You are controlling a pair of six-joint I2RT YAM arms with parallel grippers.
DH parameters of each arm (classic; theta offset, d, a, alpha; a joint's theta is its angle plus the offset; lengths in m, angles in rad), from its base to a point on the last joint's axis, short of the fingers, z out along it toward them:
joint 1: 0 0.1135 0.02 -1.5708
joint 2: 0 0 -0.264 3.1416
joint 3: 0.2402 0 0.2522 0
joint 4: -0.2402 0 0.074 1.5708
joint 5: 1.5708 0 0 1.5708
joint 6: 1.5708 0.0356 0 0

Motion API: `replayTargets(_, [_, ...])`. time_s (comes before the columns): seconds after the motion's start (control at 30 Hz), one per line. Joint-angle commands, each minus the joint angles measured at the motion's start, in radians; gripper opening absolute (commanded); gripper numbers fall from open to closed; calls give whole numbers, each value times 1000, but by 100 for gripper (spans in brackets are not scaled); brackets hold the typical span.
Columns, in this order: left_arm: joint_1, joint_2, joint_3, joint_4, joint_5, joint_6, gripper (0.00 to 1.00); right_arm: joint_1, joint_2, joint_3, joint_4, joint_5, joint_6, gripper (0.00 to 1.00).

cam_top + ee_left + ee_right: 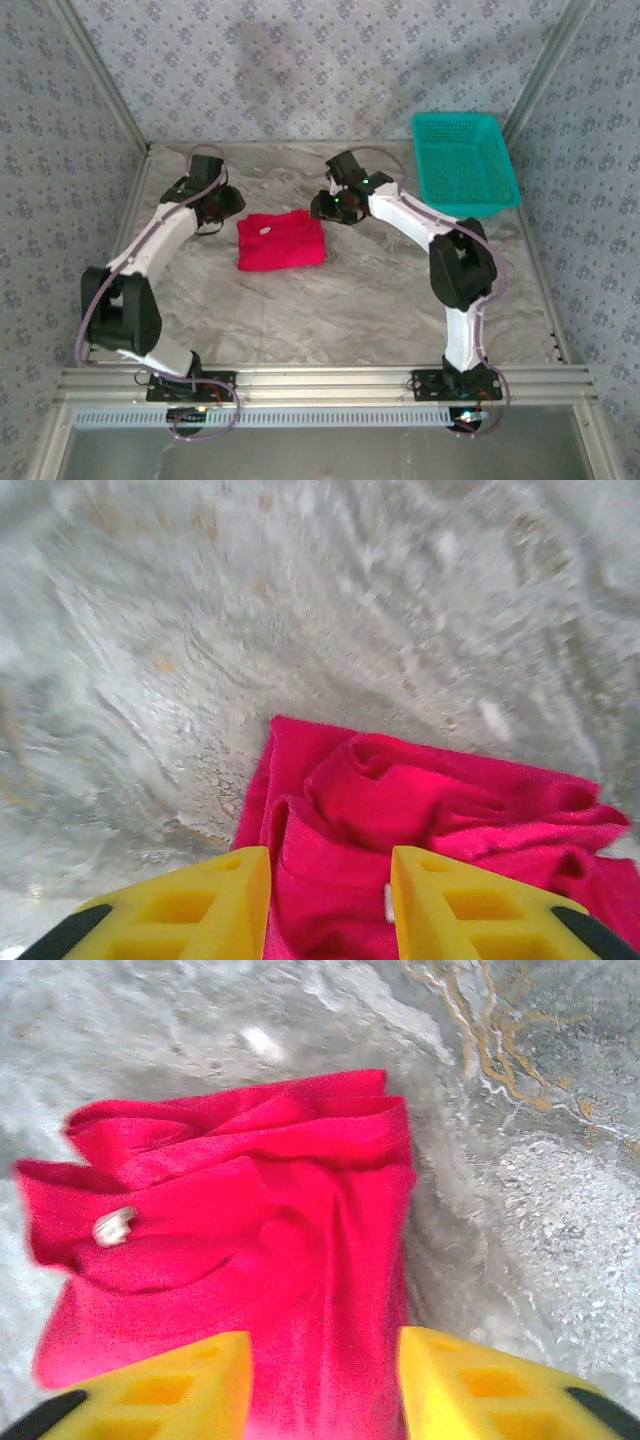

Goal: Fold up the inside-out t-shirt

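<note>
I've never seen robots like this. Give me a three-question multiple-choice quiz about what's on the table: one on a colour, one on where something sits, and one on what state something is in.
1. The t-shirt is:
A. white
B. blue
C. red

2. The basket sits:
A. at the far right corner of the table
B. on top of the t-shirt
C. at the near left edge

3. The t-shirt lies:
A. spread out flat at full size
B. folded into a compact bundle
C. draped over the basket's rim

Answers:
1 C, the cloth is bright red in every view.
2 A, the top view shows it in the far right corner, apart from the t-shirt.
3 B, it is a small rectangle, and the wrist views show its layers and folds.
</note>
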Motion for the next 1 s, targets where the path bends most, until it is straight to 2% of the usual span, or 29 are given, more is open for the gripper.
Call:
replayTargets(0.0, [-46, -29, -121, 96, 123, -154, 35, 17, -17, -83, 110, -84, 106, 30])
replayTargets(0.07, [-55, -7, -212, 262, 233, -254, 34, 27, 8, -93, 161, -133, 147, 26])
replayTargets(0.17, [-57, 89, -265, 401, 319, -315, 34, 39, 74, -87, 213, -183, 194, 26])
replayTargets(0.3, [-21, 237, -271, 378, 307, -283, 31, 35, 196, -81, 193, -160, 226, 23])
replayTargets(0.5, [95, 358, -216, 271, 262, -188, 31, 27, 305, -51, 195, -88, 252, 23])
replayTargets(0.6, [123, 435, -89, 214, 217, -133, 35, 30, 368, 50, 222, -32, 241, 24])
replayTargets(0.67, [139, 525, 53, 160, 199, -93, 36, 24, 444, 169, 233, -11, 228, 24])
replayTargets(0.8, [178, 727, 365, 65, 195, -46, 38, -7, 642, 511, 207, 1, 206, 25])
replayTargets(0.97, [250, 920, 723, -32, 257, -32, 41, -65, 898, 972, 160, -46, 236, 30])
